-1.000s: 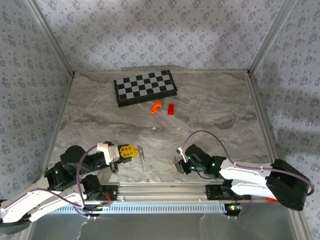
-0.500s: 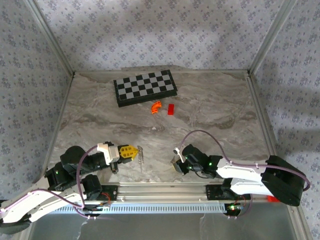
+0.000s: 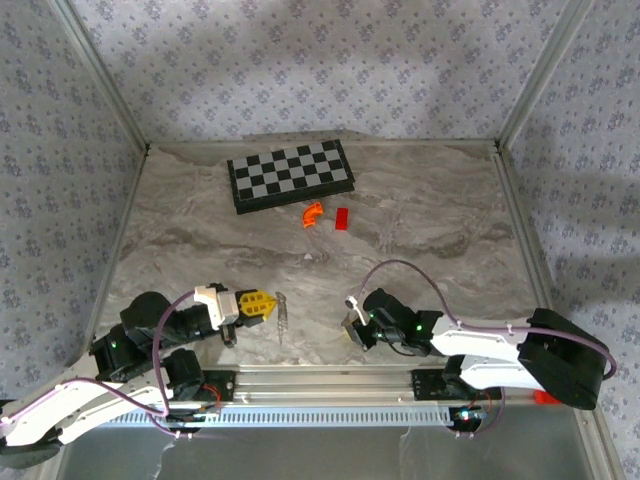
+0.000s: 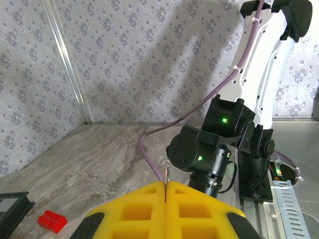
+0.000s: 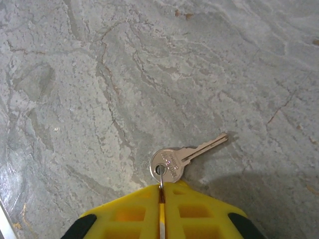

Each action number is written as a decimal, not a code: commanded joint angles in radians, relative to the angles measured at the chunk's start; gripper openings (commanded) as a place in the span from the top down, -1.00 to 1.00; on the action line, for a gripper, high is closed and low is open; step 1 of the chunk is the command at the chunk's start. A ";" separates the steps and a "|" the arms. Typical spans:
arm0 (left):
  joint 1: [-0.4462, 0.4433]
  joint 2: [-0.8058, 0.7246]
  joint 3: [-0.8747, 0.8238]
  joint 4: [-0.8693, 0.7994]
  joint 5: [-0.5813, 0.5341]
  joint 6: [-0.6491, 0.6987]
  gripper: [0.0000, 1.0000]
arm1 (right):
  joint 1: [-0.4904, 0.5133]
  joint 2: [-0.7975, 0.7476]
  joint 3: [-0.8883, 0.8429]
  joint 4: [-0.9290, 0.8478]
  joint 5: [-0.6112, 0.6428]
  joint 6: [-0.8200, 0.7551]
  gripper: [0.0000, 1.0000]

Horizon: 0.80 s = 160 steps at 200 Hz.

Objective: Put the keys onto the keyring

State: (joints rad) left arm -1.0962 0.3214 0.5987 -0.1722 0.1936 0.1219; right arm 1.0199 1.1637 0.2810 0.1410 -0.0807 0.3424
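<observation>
My left gripper (image 3: 270,305) is shut on the keyring (image 3: 281,316), a thin silvery piece that sticks out past its yellow fingertips. In the left wrist view the gripper (image 4: 165,185) has its jaws pressed together with the keyring's metal edge (image 4: 166,173) standing up between them. My right gripper (image 3: 352,333) is low over the table near the front rail. In the right wrist view this gripper (image 5: 161,191) is shut on a thin wire ring (image 5: 160,180) that passes through the hole of a silver key (image 5: 172,162). The key lies flat, blade pointing up and right.
A checkerboard (image 3: 291,176) lies at the back of the marble table, with an orange curved piece (image 3: 312,214) and a red block (image 3: 341,219) just in front of it. The red block (image 4: 51,220) also shows in the left wrist view. A metal rail (image 3: 330,385) runs along the near edge.
My right gripper has slid a little to the left, toward the left gripper. The left gripper has stayed put with the keyring.
</observation>
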 commanded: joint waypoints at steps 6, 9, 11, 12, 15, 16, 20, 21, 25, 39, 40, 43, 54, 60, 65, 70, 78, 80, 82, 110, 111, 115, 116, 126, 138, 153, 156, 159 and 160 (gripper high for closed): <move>-0.010 -0.009 0.004 0.053 0.006 -0.011 1.00 | 0.003 0.014 0.024 0.014 -0.017 -0.020 0.86; -0.010 -0.009 0.003 0.053 0.004 -0.012 1.00 | 0.002 0.014 0.024 0.014 -0.019 -0.020 0.87; -0.010 -0.008 0.004 0.054 0.005 -0.012 1.00 | 0.002 0.013 0.025 0.015 -0.019 -0.020 0.88; -0.010 -0.008 0.004 0.053 0.005 -0.013 1.00 | 0.002 0.013 0.025 0.015 -0.020 -0.020 0.88; -0.010 -0.006 0.004 0.052 0.005 -0.012 1.00 | 0.002 0.013 0.024 0.016 -0.020 -0.020 0.89; -0.010 -0.007 0.004 0.052 0.005 -0.013 1.00 | 0.003 0.012 0.024 0.016 -0.021 -0.021 0.89; -0.010 -0.006 0.003 0.052 0.003 -0.011 1.00 | 0.003 0.011 0.023 0.016 -0.021 -0.021 0.90; -0.010 -0.006 0.004 0.052 0.005 -0.012 1.00 | 0.003 0.010 0.023 0.016 -0.021 -0.021 0.91; -0.009 -0.004 0.006 0.050 0.005 -0.011 1.00 | 0.003 0.008 0.022 0.015 -0.021 -0.022 0.92; -0.010 -0.005 0.006 0.048 0.005 -0.011 1.00 | 0.003 -0.001 0.022 0.007 -0.019 -0.023 0.98; -0.010 -0.005 0.006 0.048 0.005 -0.011 1.00 | 0.003 -0.003 0.022 0.008 -0.018 -0.023 0.99; -0.010 -0.004 0.006 0.048 0.005 -0.011 1.00 | 0.003 -0.006 0.020 0.006 -0.018 -0.023 1.00; -0.010 -0.006 0.006 0.048 0.005 -0.013 1.00 | 0.003 -0.018 0.021 -0.006 -0.011 -0.019 1.00; -0.010 -0.006 0.006 0.049 0.003 -0.013 1.00 | 0.002 -0.027 0.025 -0.022 -0.002 -0.012 1.00; -0.010 -0.006 0.006 0.049 0.004 -0.013 1.00 | 0.003 -0.034 0.031 -0.047 0.015 -0.003 1.00; -0.010 -0.006 0.006 0.049 0.004 -0.013 1.00 | 0.002 -0.037 0.047 -0.089 0.034 0.013 1.00; -0.010 -0.005 0.004 0.051 0.003 -0.014 1.00 | -0.002 -0.038 0.073 -0.157 0.059 0.047 1.00; -0.009 -0.005 0.003 0.051 0.002 -0.014 1.00 | -0.003 -0.038 0.080 -0.173 0.064 0.057 1.00; -0.010 -0.005 0.002 0.051 0.003 -0.014 1.00 | -0.003 -0.037 0.085 -0.188 0.068 0.066 1.00; -0.010 0.000 -0.007 0.059 -0.006 -0.009 1.00 | 0.003 0.000 0.227 -0.510 0.124 0.184 1.00; -0.010 0.001 -0.007 0.059 -0.006 -0.010 1.00 | 0.004 0.005 0.237 -0.528 0.125 0.188 1.00; -0.010 0.002 -0.007 0.057 -0.005 -0.006 1.00 | 0.003 0.015 0.256 -0.580 0.127 0.196 1.00; -0.010 0.003 -0.007 0.057 -0.005 -0.006 1.00 | 0.002 0.018 0.263 -0.592 0.127 0.197 1.00; -0.010 0.008 -0.005 0.057 -0.005 -0.004 1.00 | 0.000 0.048 0.314 -0.703 0.121 0.220 1.00; -0.010 0.014 -0.004 0.057 -0.002 -0.004 1.00 | -0.005 0.089 0.363 -0.823 0.101 0.252 1.00; -0.010 0.015 -0.005 0.057 -0.002 -0.004 1.00 | -0.012 0.153 0.416 -0.908 0.102 0.248 1.00; -0.010 0.015 -0.005 0.057 -0.002 -0.003 1.00 | -0.012 0.166 0.426 -0.916 0.110 0.245 1.00; -0.010 0.014 -0.006 0.057 -0.002 -0.002 1.00 | -0.011 0.178 0.434 -0.926 0.113 0.240 1.00; -0.010 0.014 -0.007 0.057 -0.003 -0.003 1.00 | -0.011 0.183 0.438 -0.929 0.113 0.239 1.00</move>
State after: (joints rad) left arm -1.0962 0.3370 0.5896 -0.1669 0.1932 0.1192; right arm 1.0157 1.2617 0.6510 -0.4988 0.0051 0.5350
